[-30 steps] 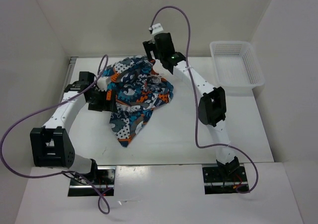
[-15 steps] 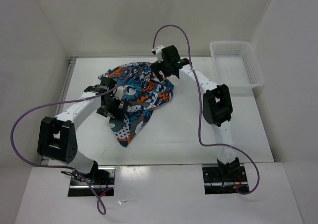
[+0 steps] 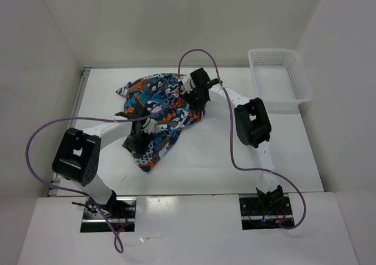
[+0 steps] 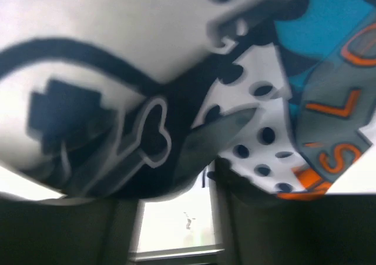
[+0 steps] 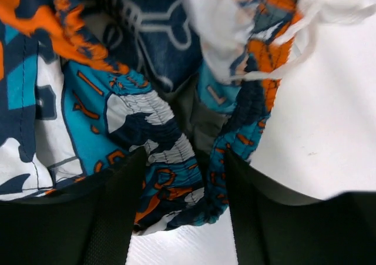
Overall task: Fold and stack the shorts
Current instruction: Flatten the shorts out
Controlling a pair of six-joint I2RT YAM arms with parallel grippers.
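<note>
The shorts [image 3: 161, 109] lie crumpled left of the table's middle, printed in teal, orange, white and black. My left gripper [image 3: 136, 140] sits low at their near-left edge. In the left wrist view the cloth [image 4: 282, 100] drapes over the fingertips; my left gripper [image 4: 176, 200] has its jaws apart and white table shows between them. My right gripper [image 3: 192, 96] is down on the far-right edge. There the gathered waistband [image 5: 170, 153] of the shorts [image 5: 88, 100] bunches between the parted jaws of my right gripper [image 5: 183, 159].
A white mesh basket [image 3: 279, 80] stands at the back right, beside the right wall. A white drawstring [image 5: 294, 36] trails off the waistband onto the table. White walls close in the table on the left, back and right.
Both arms came down onto the shorts: the left swung in to the near-left edge, the right dropped from above onto the far-right edge. The cloth has shifted slightly.
</note>
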